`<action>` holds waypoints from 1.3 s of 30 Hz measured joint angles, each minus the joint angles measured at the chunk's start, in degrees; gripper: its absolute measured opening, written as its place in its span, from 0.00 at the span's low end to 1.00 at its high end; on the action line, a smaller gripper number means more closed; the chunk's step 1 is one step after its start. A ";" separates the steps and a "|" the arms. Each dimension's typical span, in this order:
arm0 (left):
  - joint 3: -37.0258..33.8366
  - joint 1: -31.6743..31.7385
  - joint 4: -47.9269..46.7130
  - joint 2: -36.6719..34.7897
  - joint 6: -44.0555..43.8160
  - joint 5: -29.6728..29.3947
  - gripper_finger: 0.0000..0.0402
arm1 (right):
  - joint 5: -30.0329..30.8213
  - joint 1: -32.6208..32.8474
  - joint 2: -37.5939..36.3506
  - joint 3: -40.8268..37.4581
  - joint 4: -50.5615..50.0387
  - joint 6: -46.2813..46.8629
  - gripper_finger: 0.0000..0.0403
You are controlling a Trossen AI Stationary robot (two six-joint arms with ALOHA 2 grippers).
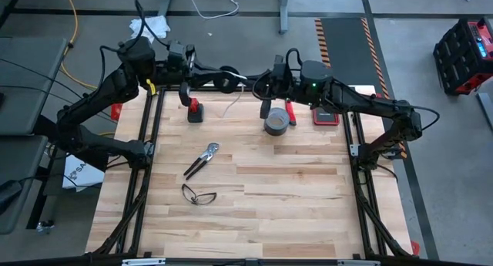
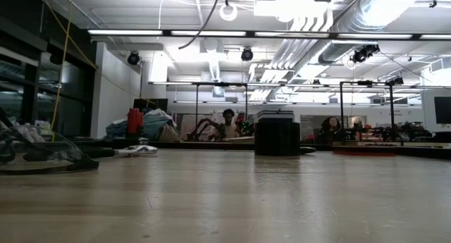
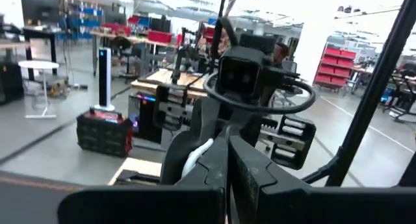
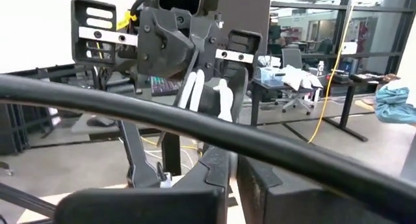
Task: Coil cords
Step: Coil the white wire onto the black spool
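White cord (image 1: 238, 91) on its small black spool (image 1: 228, 79) hangs between our two hands above the tabletop's (image 1: 293, 196) 12 o'clock edge. Our left hand (image 1: 218, 75) is clamped on the spool; our right hand (image 1: 248, 84) is closed at the cord's other side. Grey tape roll (image 1: 276, 122) sits at 1 o'clock of centre, pliers (image 1: 202, 159) at 9.

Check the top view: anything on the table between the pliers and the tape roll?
Nothing; bare wood separates the pliers from the tape roll in the high view.
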 joint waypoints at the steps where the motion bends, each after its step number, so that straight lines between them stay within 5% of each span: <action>1: 0.00 -0.17 0.66 0.00 0.29 -0.08 0.00 | -0.06 0.01 0.00 0.00 -0.02 0.45 0.03; 13: 0.31 -0.22 10.99 -0.31 2.57 -0.19 0.00 | 0.03 0.78 -0.15 -0.07 -1.08 1.39 0.15; 39: 0.31 -0.52 11.97 -3.72 1.55 0.18 0.00 | 5.57 2.62 0.14 -0.17 -7.87 4.19 0.17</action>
